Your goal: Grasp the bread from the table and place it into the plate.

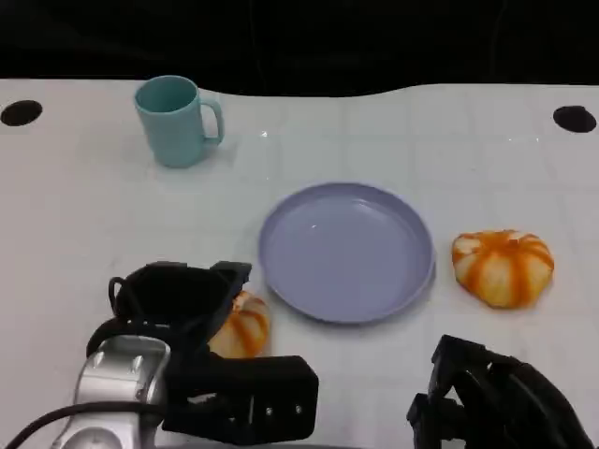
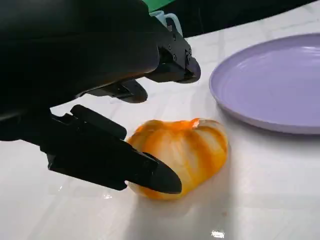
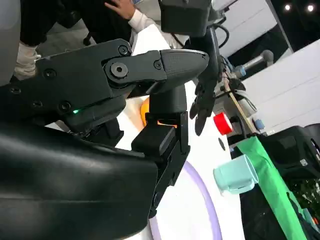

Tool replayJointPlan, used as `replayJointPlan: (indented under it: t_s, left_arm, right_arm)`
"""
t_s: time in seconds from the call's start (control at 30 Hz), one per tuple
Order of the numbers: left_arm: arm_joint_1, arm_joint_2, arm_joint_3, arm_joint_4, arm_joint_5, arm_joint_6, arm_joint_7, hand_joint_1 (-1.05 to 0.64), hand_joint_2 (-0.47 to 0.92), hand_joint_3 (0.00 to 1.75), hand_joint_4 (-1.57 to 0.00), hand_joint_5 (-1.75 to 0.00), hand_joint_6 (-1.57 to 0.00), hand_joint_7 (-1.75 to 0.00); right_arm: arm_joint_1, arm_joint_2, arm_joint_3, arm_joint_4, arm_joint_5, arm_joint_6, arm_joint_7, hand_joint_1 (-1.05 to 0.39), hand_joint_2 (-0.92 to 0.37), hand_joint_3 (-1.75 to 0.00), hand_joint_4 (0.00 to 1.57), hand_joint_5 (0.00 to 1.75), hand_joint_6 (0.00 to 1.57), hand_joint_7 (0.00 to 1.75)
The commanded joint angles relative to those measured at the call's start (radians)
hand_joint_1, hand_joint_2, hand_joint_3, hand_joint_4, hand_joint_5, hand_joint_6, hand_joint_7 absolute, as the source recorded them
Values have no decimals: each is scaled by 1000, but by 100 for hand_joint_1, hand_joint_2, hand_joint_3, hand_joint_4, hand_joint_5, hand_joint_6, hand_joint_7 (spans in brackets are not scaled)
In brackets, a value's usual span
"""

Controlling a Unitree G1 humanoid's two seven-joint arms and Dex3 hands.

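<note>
Left hand (image 1: 178, 299) over the nearer bread (image 1: 241, 325), fingers (image 2: 150, 175) spread around the roll, one touching, no firm grip yet. Right hand (image 1: 496, 398) idle near the table edge, fingers curled on nothing. Bread on the table just beside the purple plate (image 1: 346, 251). Grasp, lift and placing all left.

On your tabletop (image 1: 84, 215) the plate (image 1: 346, 251) sits at the middle. The mug (image 1: 174, 120) stands behind it to the left, well apart. One bread (image 1: 241, 326) lies just beside the plate's front left rim, under your left hand (image 1: 178, 299). A second bread (image 1: 503, 267) lies right of the plate, near it. Your right hand (image 1: 491, 393) hangs in front of that one.
</note>
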Motion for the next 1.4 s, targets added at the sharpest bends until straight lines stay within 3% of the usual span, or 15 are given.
replayJointPlan:
  t_s: [0.03, 0.53, 0.7, 0.73, 0.77, 0.8, 0.83, 0.9, 0.97, 1.23, 1.4]
  left_arm:
    - [-29, 1, -7, 60, -22, 17, 28, -57, 83, 0, -35, -15, -27, 0]
    - [-124, -9, -63, 332, -114, 4, 178, -55, 84, 0, -36, -10, -24, 0]
    - [-137, -9, -97, 414, -119, 0, 269, -50, 86, 1, -48, -15, -32, -3]
    - [-139, -9, -103, 428, -119, 0, 288, -48, 87, 1, -55, -25, -36, -3]
    - [-140, -8, -109, 441, -119, -3, 310, -45, 90, 1, -55, -56, -42, -2]
    - [-141, -7, -114, 453, -116, -7, 340, -42, 91, 3, -50, -99, -50, -2]
    - [-142, -3, -124, 468, -109, -14, 376, -40, 92, 3, -51, -119, -56, -2]
    - [-146, 6, -142, 501, -99, -32, 443, -36, 92, 8, -62, -149, -78, -8]
    - [-151, 18, -159, 533, -94, -53, 501, -35, 92, 17, -69, -168, -94, -10]
    - [-163, 29, -192, 628, -101, -92, 697, -33, 92, 22, -75, -175, -114, -17]
    - [-174, 22, -198, 701, -117, -110, 811, -33, 92, 29, -76, -175, -114, -25]
  right_arm:
    - [-1, -13, -6, -6, 2, -7, 4, -73, -92, -21, 89, 159, 79, 135]
    - [2, -10, -4, -12, 1, -4, -5, -72, -92, -22, 88, 159, 78, 136]
    - [4, -11, -4, -13, 2, -5, -3, -73, -92, -23, 88, 159, 78, 136]
    - [4, -11, -5, -13, 4, -4, -1, -73, -92, -23, 88, 159, 78, 136]
    - [3, -11, -5, -11, 5, -4, 1, -73, -92, -22, 88, 159, 78, 136]
    - [3, -11, -5, -10, 5, -5, 1, -73, -92, -22, 88, 159, 77, 136]
    - [3, -11, -5, -9, 3, -7, 1, -73, -92, -22, 88, 159, 77, 136]
    - [3, -10, -6, -10, 4, -6, -1, -72, -92, -22, 88, 159, 77, 136]
    - [3, -10, -6, -11, 5, -4, -2, -72, -92, -22, 88, 159, 78, 136]
    - [3, -13, -5, -11, 0, -6, -2, -73, -92, -22, 88, 159, 78, 136]
    - [3, -13, -7, -13, 3, -1, -4, -73, -92, -22, 88, 158, 78, 136]
